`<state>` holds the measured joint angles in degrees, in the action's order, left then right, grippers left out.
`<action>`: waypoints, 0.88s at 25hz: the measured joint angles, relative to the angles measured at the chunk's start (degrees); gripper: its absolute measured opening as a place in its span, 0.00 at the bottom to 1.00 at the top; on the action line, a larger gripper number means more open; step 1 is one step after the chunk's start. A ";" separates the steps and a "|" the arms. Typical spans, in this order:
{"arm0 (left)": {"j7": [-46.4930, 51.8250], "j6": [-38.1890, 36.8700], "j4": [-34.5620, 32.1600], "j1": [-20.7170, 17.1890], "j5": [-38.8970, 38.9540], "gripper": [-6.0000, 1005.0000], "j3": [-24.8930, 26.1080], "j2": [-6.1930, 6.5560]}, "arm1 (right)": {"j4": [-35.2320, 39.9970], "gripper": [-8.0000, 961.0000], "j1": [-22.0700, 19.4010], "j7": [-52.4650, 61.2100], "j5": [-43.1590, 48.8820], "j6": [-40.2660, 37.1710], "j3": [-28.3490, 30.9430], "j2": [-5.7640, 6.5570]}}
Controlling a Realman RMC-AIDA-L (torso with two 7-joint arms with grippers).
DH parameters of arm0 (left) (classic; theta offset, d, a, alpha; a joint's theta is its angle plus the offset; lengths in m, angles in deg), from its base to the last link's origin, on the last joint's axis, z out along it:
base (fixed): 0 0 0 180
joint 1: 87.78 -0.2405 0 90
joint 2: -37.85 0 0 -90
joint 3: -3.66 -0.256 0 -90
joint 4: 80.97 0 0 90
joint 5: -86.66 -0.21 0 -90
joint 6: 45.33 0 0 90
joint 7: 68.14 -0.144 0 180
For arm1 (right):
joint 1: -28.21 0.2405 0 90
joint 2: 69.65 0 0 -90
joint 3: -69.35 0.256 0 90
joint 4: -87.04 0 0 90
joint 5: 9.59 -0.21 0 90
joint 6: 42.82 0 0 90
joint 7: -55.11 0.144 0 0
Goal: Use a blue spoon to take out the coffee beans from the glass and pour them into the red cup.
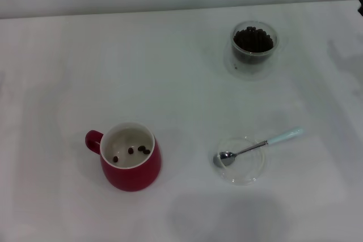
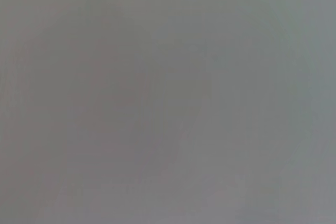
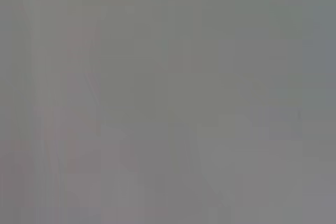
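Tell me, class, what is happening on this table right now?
Nothing is being handled: neither arm shows in the head view. The blue spoon lies with its bowl in a shallow clear dish. The glass holds many coffee beans, and a few already lie in the red cup, nearer the robot on its left.

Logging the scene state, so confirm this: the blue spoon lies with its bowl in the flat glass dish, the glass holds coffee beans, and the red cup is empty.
One point is wrong: the red cup is not empty. The head view shows a few coffee beans on its white bottom. The rest stands: the blue spoon rests with its bowl in the flat glass dish, and the glass holds beans. Neither gripper is in view.
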<state>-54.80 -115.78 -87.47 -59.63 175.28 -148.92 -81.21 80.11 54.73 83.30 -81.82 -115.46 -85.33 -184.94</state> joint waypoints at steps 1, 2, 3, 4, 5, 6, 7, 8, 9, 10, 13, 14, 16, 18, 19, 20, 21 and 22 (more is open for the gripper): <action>-0.01 0.14 0.36 -0.02 -0.01 0.89 0.00 -0.01 | 0.78 0.87 0.71 -3.81 -1.16 1.39 0.00 -0.08; -0.02 0.30 0.48 -0.02 -0.06 0.89 -0.02 -0.04 | 1.64 0.87 1.35 -7.74 -2.29 2.81 0.00 -0.09; -0.02 0.50 0.61 0.00 -0.13 0.89 -0.03 -0.08 | 2.42 0.87 1.88 -11.02 -3.21 4.07 0.00 -0.09; -0.01 0.69 0.59 0.00 -0.21 0.89 -0.05 -0.10 | 3.11 0.87 2.38 -13.85 -4.00 5.12 0.13 -0.10; -0.01 0.86 0.53 0.01 -0.26 0.89 -0.07 -0.13 | 3.66 0.87 2.77 -15.67 -4.63 5.91 0.43 -0.11; -0.08 1.06 0.48 0.09 -0.33 0.89 -0.18 -0.18 | 4.41 0.87 3.54 -18.41 -5.73 7.06 1.82 -0.11; -0.08 1.06 0.48 0.09 -0.33 0.89 -0.18 -0.18 | 4.41 0.87 3.54 -18.41 -5.73 7.06 1.82 -0.11; -0.19 1.26 0.47 0.17 -0.44 0.89 -0.28 -0.19 | 4.65 0.87 3.90 -19.48 -6.14 7.46 2.91 -0.11; -0.27 1.43 0.47 0.27 -0.65 0.89 -0.38 -0.20 | 4.72 0.87 4.11 -20.08 -6.23 7.66 3.66 -0.11; -0.34 1.61 0.45 0.34 -0.99 0.89 -0.42 -0.21 | 4.73 0.87 4.27 -20.53 -6.28 7.75 4.34 -0.11; -0.42 1.98 0.40 0.51 -1.82 0.89 -0.44 -0.22 | 4.74 0.86 4.47 -20.94 -6.35 7.76 5.11 -0.08; -0.45 2.26 0.40 0.70 -1.93 0.89 -0.43 -0.22 | 4.72 0.86 4.47 -20.98 -6.36 7.76 5.13 -0.05; -0.48 2.80 0.44 1.14 -1.95 0.89 -0.42 -0.22 | 4.51 0.86 4.47 -21.06 -6.41 7.79 5.25 0.11; -0.49 3.09 0.47 1.53 -1.97 0.89 -0.42 -0.21 | 4.25 0.86 4.42 -21.10 -6.47 7.85 5.98 0.26; -0.50 3.13 0.47 1.68 -1.97 0.89 -0.42 -0.21 | 4.19 0.86 4.40 -21.11 -6.49 7.89 6.38 0.30; -0.50 3.16 0.46 1.72 -1.97 0.89 -0.42 -0.20 | 4.14 0.86 4.40 -21.17 -6.51 7.95 6.78 0.32; -0.50 3.16 0.46 1.72 -1.97 0.89 -0.42 -0.20 | 4.11 0.86 4.40 -21.34 -6.52 7.99 7.00 0.34; -0.51 3.74 0.34 1.89 -1.97 0.89 -0.44 -0.22 | 4.07 0.86 4.37 -21.59 -6.52 8.01 7.12 0.36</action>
<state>-55.30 -112.04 -87.13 -57.74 173.32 -149.36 -81.42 84.19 59.10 61.71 -88.34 -107.45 -78.21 -184.58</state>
